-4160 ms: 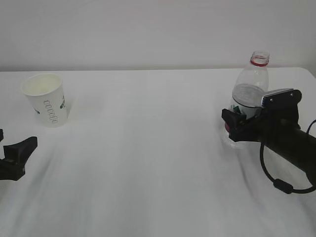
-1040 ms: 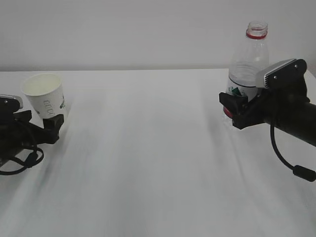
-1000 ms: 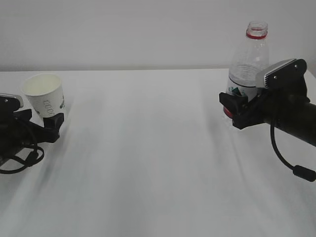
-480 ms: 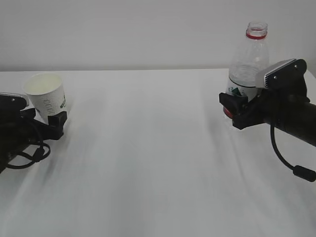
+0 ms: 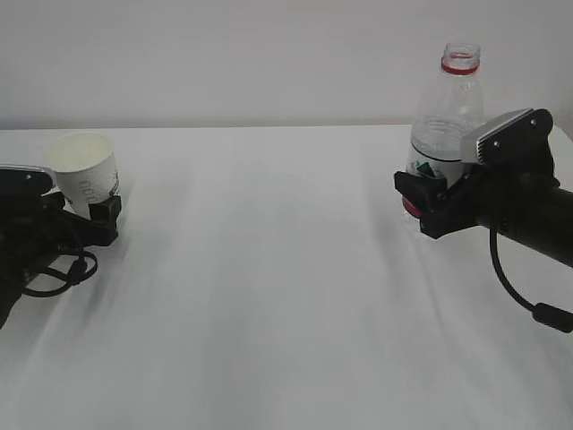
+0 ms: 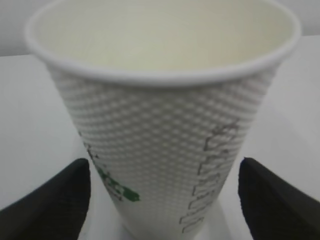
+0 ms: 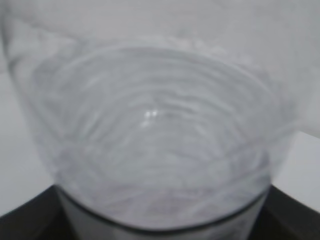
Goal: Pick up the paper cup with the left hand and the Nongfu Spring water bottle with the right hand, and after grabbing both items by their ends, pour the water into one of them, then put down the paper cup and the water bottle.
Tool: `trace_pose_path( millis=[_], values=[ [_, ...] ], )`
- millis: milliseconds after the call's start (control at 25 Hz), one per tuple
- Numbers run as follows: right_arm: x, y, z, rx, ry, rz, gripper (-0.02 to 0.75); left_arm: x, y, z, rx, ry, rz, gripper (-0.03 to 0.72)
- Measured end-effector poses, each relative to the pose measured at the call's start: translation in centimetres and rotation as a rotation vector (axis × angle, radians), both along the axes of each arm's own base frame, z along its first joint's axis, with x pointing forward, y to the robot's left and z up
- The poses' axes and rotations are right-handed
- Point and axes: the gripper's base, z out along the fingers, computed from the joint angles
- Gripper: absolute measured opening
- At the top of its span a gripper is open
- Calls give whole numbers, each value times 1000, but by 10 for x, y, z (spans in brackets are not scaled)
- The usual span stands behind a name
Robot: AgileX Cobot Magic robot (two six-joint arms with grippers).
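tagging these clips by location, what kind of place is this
Most likely a lab or test bench set up for robot trials, not a home. A bare white table stands against a blank pale wall, and it holds only a paper cup and a water bottle, each with a black robot hand at it.

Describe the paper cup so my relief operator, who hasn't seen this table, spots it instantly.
On the white table, look to the far left edge, opposite the tall clear plastic bottle. There a small white tapered paper cup stands upright between the left gripper's open black jaws: short, opaque, dimpled, with grey-green print.
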Motion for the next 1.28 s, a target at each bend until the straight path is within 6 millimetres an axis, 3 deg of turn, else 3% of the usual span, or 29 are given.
trace_pose_path(
  millis=[800,1280],
  values=[
    [0,0,0,-4,0,7,544,28,-3,1,-7,-69,0,683],
    [0,0,0,-4,1,7,544,29,-4,1,-3,-64,-16,606]
  ],
)
